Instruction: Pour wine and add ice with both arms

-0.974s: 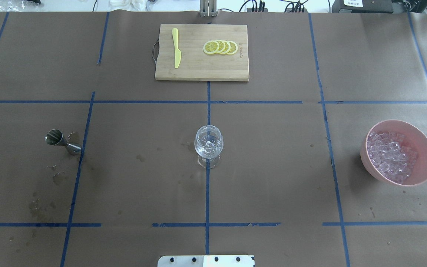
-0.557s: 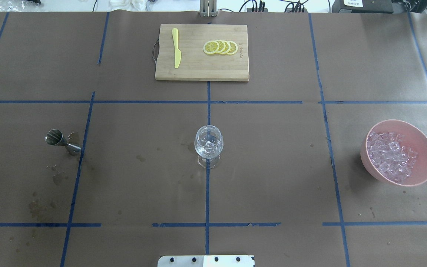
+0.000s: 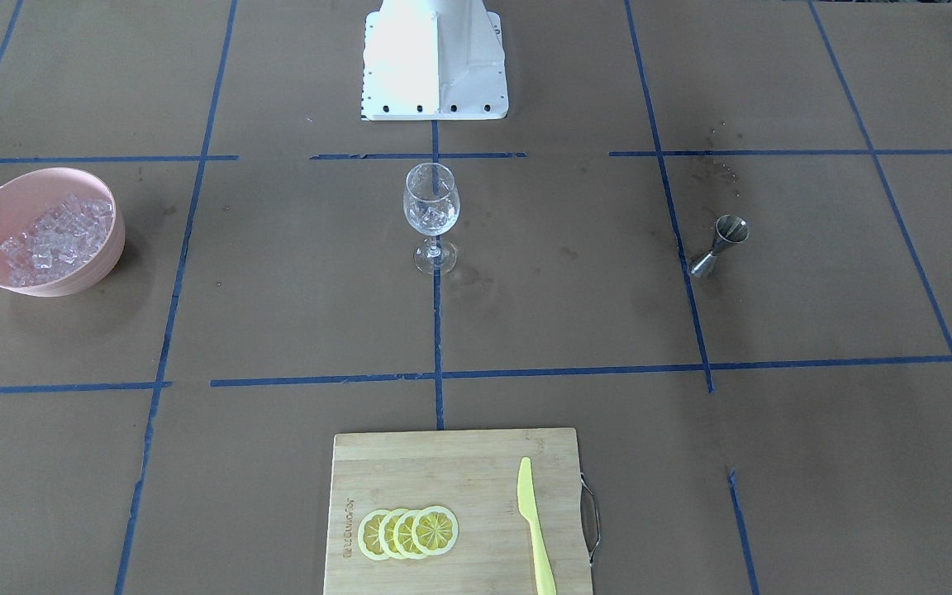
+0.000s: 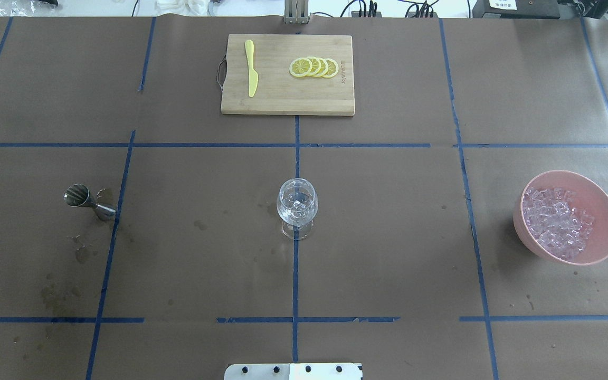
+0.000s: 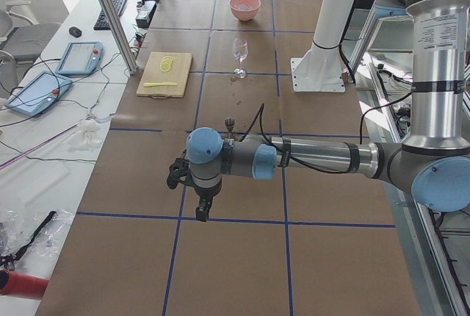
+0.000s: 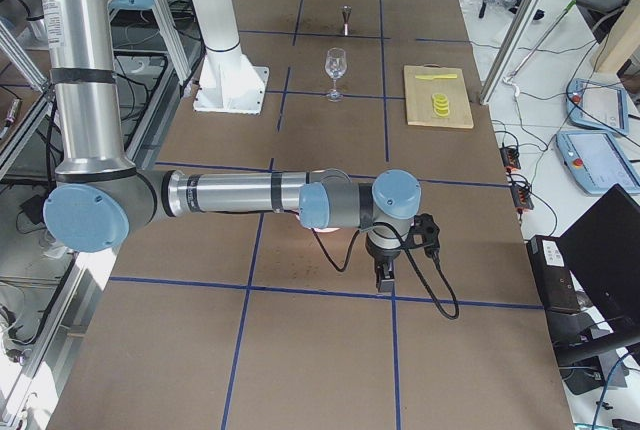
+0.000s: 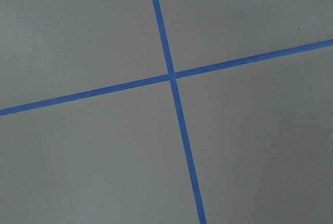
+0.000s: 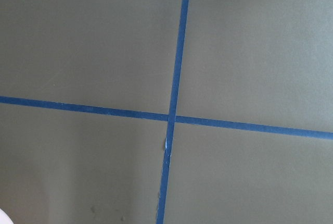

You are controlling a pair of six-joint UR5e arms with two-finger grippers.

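A: Where's the glass (image 4: pixel 297 207)?
B: Mid-table; jigger (image 4: pixel 88 201) to the robot's left, bowl (image 4: pixel 604 210) holding ice (image 4: pixel 554 224) to its right.
A: The board (image 4: pixel 283 99)?
B: Beyond the glass, carrying knife (image 4: pixel 252 68) and lemon slices (image 4: pixel 313 67). Possibly ice in the glass too.

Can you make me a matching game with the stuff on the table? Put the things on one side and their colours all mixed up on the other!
Things:
1. bowl
2. glass
3. jigger
4. knife

Colours:
A. yellow
B. pink
C. silver
D. clear, see-through

Right pairs: 1-B, 2-D, 3-C, 4-A.
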